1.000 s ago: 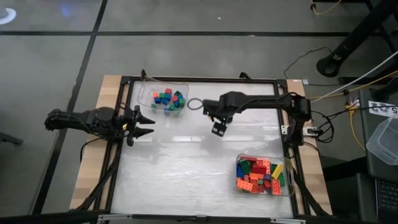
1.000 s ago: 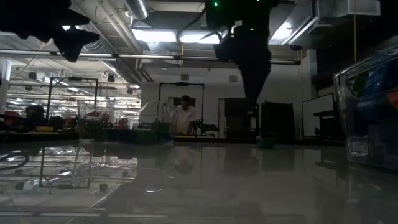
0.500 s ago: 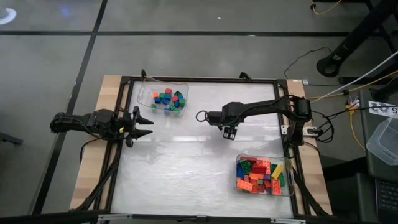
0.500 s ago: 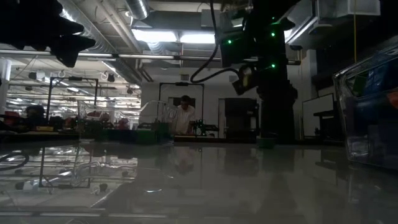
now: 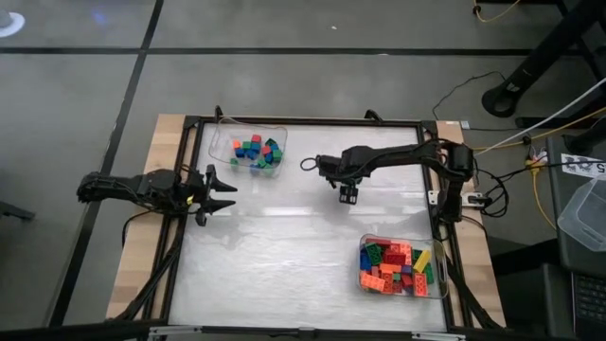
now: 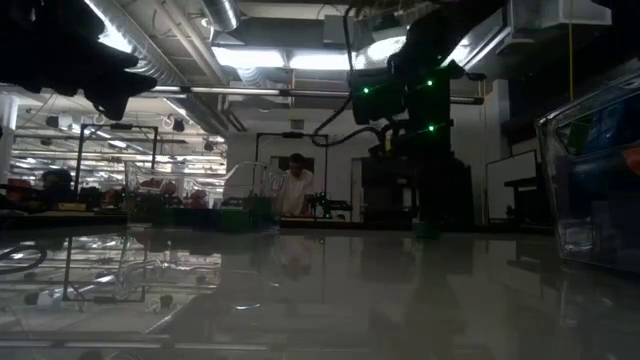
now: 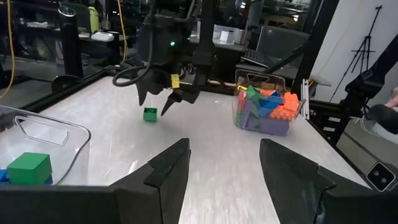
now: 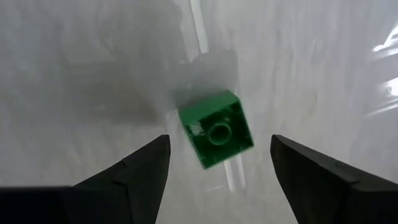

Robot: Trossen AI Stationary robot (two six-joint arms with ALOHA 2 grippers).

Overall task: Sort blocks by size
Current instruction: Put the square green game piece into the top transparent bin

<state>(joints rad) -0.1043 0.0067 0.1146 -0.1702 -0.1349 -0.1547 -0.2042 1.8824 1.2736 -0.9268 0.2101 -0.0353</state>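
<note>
The right claw was held spread above the middle of the pale counter, pointing down at a single green block that lay on the surface between its fingers without being touched. In the left wrist view the same green block was seen on the counter just beside the right claw. The left claw was held spread and empty at the counter's left edge. Small cube blocks were gathered in a clear tray at the far left corner; longer blocks were heaped in another clear tray at the near right. No legible writing or brand could be made out.
</note>
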